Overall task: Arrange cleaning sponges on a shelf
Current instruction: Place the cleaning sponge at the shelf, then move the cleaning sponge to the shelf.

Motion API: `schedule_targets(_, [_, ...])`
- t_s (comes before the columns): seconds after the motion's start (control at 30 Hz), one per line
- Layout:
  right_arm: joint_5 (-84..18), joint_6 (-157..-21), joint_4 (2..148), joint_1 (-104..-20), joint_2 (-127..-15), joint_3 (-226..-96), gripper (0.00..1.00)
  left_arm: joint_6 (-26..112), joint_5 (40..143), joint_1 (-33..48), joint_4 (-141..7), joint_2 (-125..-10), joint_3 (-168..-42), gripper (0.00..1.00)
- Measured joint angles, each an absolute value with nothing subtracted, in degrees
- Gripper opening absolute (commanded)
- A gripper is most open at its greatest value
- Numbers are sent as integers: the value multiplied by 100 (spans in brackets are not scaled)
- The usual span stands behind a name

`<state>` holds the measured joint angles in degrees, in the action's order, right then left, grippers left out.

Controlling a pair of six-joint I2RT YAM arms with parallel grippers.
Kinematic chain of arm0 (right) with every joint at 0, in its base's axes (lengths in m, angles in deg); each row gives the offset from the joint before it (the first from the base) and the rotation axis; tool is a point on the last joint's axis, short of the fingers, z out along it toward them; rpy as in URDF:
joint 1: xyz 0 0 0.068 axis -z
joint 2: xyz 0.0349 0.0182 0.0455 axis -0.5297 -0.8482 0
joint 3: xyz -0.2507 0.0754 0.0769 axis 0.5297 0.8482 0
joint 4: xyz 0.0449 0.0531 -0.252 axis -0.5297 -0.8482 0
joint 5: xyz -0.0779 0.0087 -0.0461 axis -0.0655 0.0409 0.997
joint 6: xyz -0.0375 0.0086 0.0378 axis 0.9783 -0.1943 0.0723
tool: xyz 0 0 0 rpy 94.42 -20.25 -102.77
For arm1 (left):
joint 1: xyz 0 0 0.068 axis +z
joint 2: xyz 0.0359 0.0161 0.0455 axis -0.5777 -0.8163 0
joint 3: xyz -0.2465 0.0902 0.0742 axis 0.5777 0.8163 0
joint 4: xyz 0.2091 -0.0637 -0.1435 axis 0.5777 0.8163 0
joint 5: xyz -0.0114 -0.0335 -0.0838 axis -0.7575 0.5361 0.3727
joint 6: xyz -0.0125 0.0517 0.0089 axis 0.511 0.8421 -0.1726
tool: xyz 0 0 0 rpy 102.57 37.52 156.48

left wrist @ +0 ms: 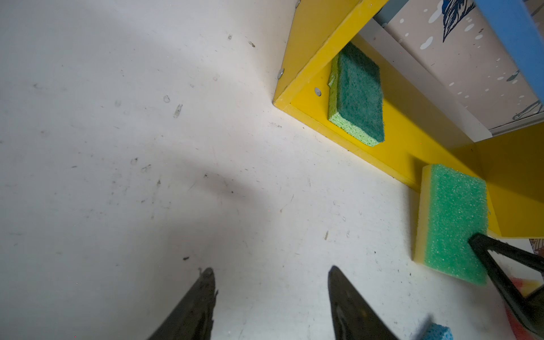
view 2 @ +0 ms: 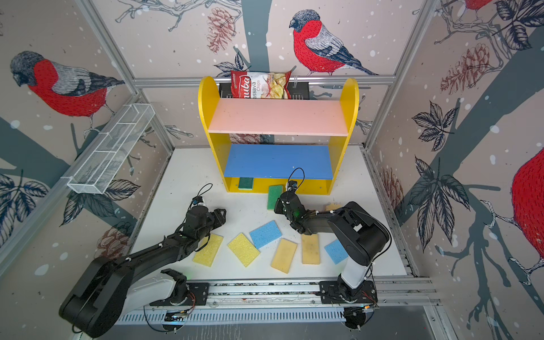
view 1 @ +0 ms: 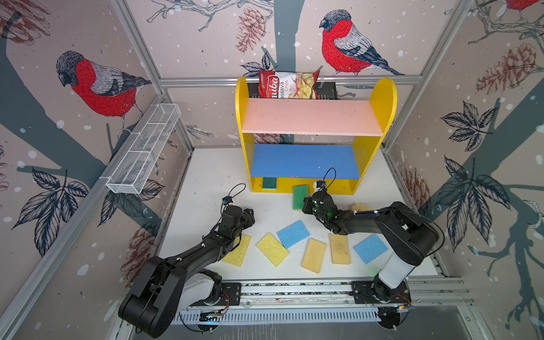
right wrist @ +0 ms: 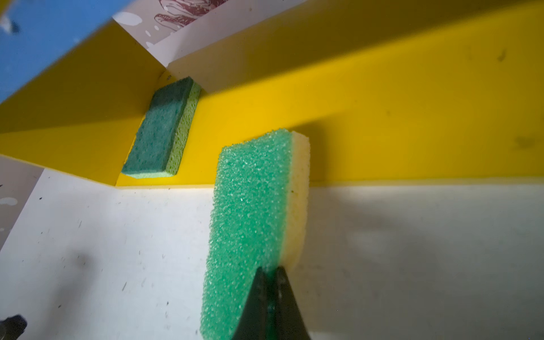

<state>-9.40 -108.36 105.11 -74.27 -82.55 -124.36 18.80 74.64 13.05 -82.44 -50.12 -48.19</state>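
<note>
Black arms (view 1: 188, 259), white bases (view 1: 394, 272), looped cables (view 1: 331, 168)

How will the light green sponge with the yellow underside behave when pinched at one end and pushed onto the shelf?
Probably soft: the right gripper is nearly shut on the end of the light green sponge, so the foam squashes. Likely light and fairly stiff: held by one end, it shows no sag. Its coarse green face should give good hold.

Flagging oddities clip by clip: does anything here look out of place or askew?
A chips bag sits behind the shelf, unrelated to sponges. The green sponge in the right gripper straddles the shelf's front edge.
</note>
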Motion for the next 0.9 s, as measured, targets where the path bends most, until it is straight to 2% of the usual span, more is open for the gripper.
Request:
schedule_targets(0.1, [-818,-10718,10655,-7396,-8513,-12659,10,1880,7464,1305,-8242,-5034,-4821,60])
schedule_targets(0.13, [-783,-10696,10695,-7379,-8591,-12738,14,1882,7464,1305,-8229,-5043,-4832,61])
schedule_targets(0.23, [-742,-10666,10743,-7309,-8749,-12887,37,1882,7464,1305,-8211,-5043,-4882,61])
schedule_targets(0.33, [-707,-10613,10740,-7293,-8757,-12891,49,1882,7459,1307,-8202,-5043,-4885,61])
schedule_targets(0.5, [-634,-10742,10743,-7300,-8432,-12672,55,1880,7459,1307,-8200,-5019,-4882,61])
schedule_targets(0.6, [-571,-10795,10655,-7416,-8023,-12364,52,1882,7464,1307,-8196,-5015,-4882,61])
schedule_targets(0.63, [-571,-10871,10657,-7481,-7870,-12237,48,1882,7464,1307,-8196,-5012,-4882,61])
schedule_targets(0.77, [-615,-10950,10616,-7722,-7448,-11870,19,1882,7466,1307,-8198,-5023,-4882,61])
schedule_targets(0.83, [-720,-11061,10629,-7794,-7402,-11739,10,1882,7466,1311,-8198,-5037,-4882,61])
schedule_targets(0.9, [-934,-11221,10677,-7846,-7415,-11597,5,1882,7466,1314,-8198,-5047,-4882,61])
